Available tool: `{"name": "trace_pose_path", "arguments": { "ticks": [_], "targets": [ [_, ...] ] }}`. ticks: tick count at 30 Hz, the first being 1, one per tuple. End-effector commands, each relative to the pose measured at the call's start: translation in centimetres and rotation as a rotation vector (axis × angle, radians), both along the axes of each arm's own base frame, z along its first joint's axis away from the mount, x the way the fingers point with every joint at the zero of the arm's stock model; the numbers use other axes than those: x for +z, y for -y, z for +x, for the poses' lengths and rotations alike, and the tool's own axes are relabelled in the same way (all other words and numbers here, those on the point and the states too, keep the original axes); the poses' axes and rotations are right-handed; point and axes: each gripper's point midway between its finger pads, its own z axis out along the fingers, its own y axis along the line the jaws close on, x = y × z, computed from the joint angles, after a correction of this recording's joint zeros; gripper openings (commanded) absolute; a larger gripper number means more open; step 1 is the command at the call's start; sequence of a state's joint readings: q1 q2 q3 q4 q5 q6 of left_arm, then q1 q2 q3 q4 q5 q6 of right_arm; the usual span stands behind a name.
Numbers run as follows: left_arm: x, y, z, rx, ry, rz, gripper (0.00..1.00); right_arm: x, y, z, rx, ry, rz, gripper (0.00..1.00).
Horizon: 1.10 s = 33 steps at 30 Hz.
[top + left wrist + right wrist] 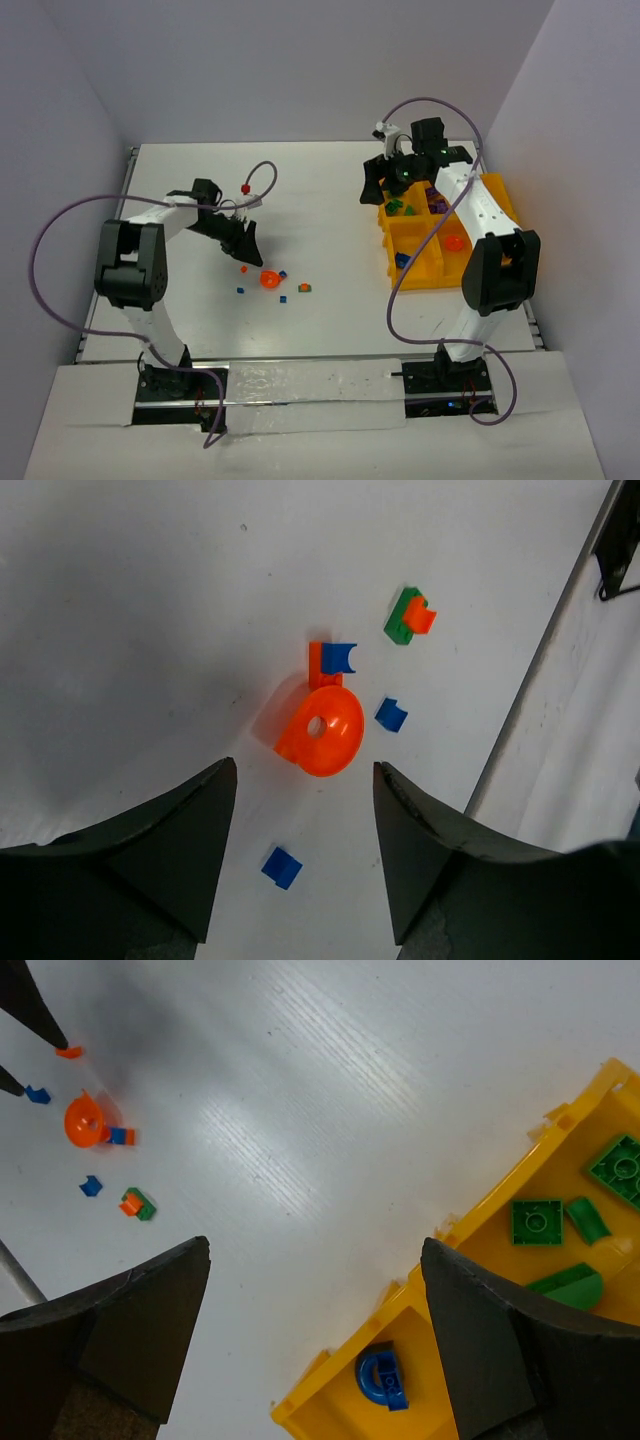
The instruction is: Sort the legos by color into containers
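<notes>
The left gripper point(245, 243) hangs spread and empty, left of centre in the top view. In its wrist view the dish point(322, 730) lies mid-frame just beyond the fingertips, hollow face up, with a hole in its middle. An orange-and-blue bit point(335, 658) touches its upper rim. The right gripper point(315, 1250) is spread and empty at the edge of the tray point(325, 1385), lower right. Green bricks point(537, 1222) lie studs down in one compartment, a blue ring point(381, 1378) in the next. The frame's right edge cuts the tray off. In the top view the right arm point(480, 215) covers part of it.

One orange dish point(320, 730), three loose blue bits point(391, 715), one loose green brick point(400, 618), four green pieces point(537, 1222) in one yellow tray point(490, 1252).
</notes>
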<state>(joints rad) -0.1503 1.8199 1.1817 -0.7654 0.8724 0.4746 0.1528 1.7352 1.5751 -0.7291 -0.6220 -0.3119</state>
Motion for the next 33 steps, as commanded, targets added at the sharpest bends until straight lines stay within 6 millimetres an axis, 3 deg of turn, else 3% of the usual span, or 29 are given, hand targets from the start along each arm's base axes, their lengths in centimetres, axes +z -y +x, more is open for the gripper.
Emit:
{"name": "trace_pose_path", "arguments": {
  "ticks": [1, 9, 18, 23, 27, 33],
  "targets": [
    [1.2, 1.9, 1.4, -0.152, 0.08, -0.062, 0.63, 2.4, 0.1, -1.2, 0.009, 0.049, 0.018, 0.93],
    [-2.3, 2.5, 0.8, -0.251, -0.005, -0.043, 0.52, 2.5, 0.6, -1.9, 0.004, 0.056, -0.001, 0.94],
    [-3.8, 3.4, -2.0, -0.373, -0.056, -0.035, 0.48, 2.2, 1.1, -1.8, -0.005, 0.052, -0.016, 0.94],
    [-4.8, 3.3, -2.5, -0.377, -0.063, -0.017, 0.43, 2.3, 1.1, -1.7, -0.007, 0.053, -0.018, 0.94],
    [-5.2, 3.2, -2.5, -0.376, -0.059, -0.003, 0.33, 2.4, 1.1, -1.6, -0.008, 0.055, -0.019, 0.94],
    [-4.9, 3.1, -2.0, -0.375, -0.024, 0.012, 0.07, 2.6, 0.9, -1.5, 0.003, 0.047, -0.012, 0.94]
  ]
}}
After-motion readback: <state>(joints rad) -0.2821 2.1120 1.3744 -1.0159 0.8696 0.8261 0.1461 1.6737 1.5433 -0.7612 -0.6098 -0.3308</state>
